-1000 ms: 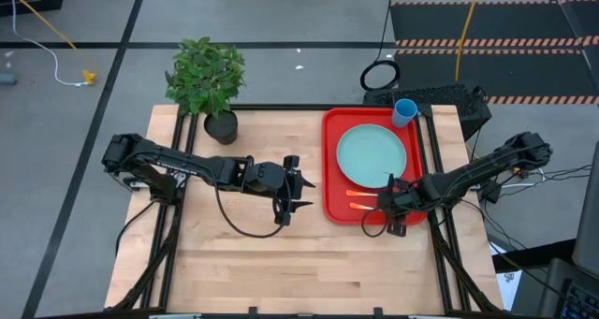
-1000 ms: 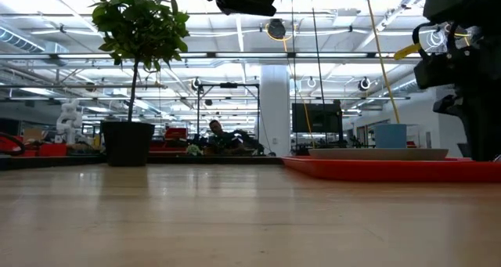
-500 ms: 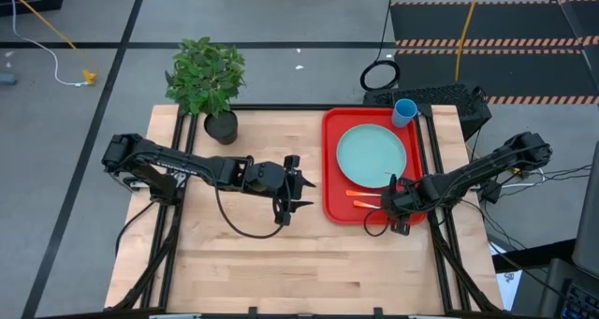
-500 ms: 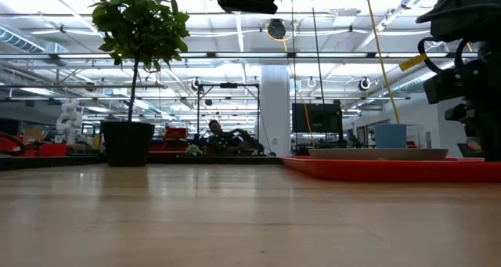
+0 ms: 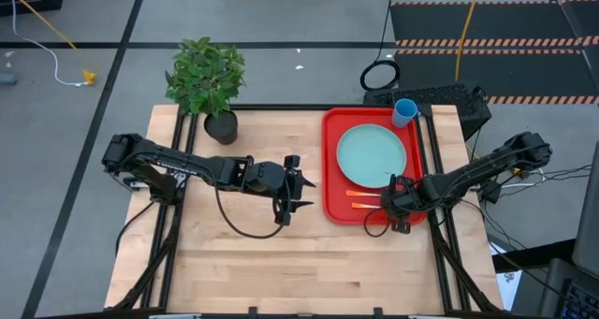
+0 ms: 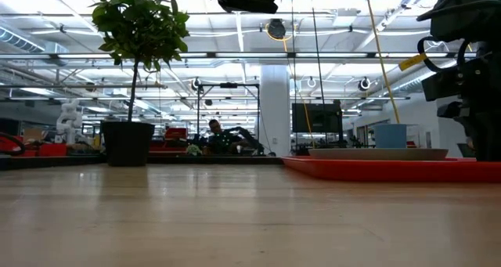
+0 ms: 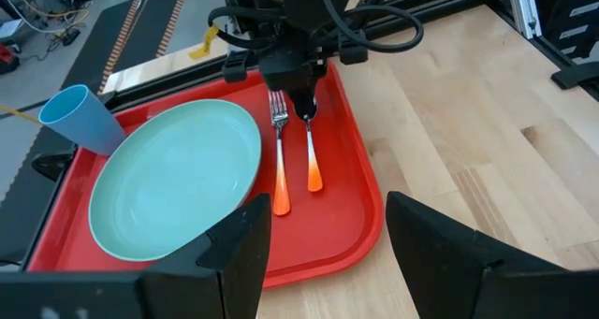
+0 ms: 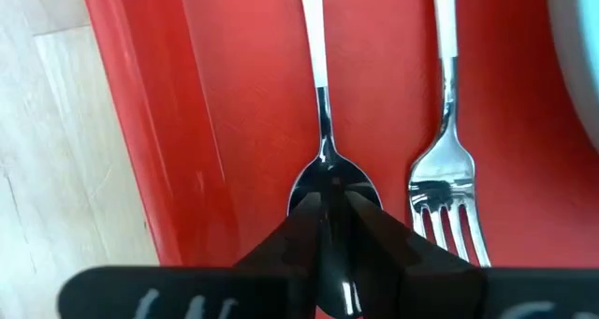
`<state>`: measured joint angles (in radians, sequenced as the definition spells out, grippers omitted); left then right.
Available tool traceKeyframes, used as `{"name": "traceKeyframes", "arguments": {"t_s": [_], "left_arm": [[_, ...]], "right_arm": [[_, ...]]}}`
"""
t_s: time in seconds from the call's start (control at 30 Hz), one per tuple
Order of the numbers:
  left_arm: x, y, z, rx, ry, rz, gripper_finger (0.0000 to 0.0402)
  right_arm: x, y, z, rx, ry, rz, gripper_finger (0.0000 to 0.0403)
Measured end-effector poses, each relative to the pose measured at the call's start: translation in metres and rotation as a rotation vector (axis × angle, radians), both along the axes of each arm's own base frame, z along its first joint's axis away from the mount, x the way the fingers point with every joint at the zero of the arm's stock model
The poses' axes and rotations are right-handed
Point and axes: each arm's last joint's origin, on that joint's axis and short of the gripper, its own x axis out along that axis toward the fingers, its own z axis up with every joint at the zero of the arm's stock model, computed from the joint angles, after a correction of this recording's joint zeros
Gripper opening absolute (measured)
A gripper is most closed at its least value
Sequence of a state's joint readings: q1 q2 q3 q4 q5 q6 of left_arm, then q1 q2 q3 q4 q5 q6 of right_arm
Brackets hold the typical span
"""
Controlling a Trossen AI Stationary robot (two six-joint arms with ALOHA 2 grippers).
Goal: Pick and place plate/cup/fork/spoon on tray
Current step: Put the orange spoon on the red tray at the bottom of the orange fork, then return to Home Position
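The right claw [image 8: 334, 227] is over the spoon's [image 7: 310, 137] bowl, spoon lying flat on the tray [image 5: 332, 169] beside the fork [image 7: 278, 146], near the plate [image 5: 372, 155]. I'd part the fingers gently, then lift straight up. The left claw [image 7: 328, 249] waits spread above the worktop [image 5: 234, 253].

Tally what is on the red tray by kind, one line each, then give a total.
Plate: 1
Cup: 1
Fork: 1
Spoon: 1
Total: 4 things on the tray, with the right gripper at the spoon's bowl.
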<state>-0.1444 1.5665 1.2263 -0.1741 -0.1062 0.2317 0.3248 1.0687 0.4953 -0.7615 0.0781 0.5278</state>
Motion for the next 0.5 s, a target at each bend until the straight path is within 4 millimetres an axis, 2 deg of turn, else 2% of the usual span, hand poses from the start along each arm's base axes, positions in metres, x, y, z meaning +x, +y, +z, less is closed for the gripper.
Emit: {"name": "traceKeyframes", "arguments": {"t_s": [0.23, 0.5], "left_arm": [[0.000, 0.000, 0.000, 0.000, 0.000, 0.000, 0.0214], [0.000, 0.000, 0.000, 0.002, 0.000, -0.001, 0.0214]], "right_arm": [[0.000, 0.000, 0.001, 0.000, -0.009, 0.017, 0.0023], [0.001, 0.000, 0.011, 0.034, -0.129, 0.018, 0.0020]]}}
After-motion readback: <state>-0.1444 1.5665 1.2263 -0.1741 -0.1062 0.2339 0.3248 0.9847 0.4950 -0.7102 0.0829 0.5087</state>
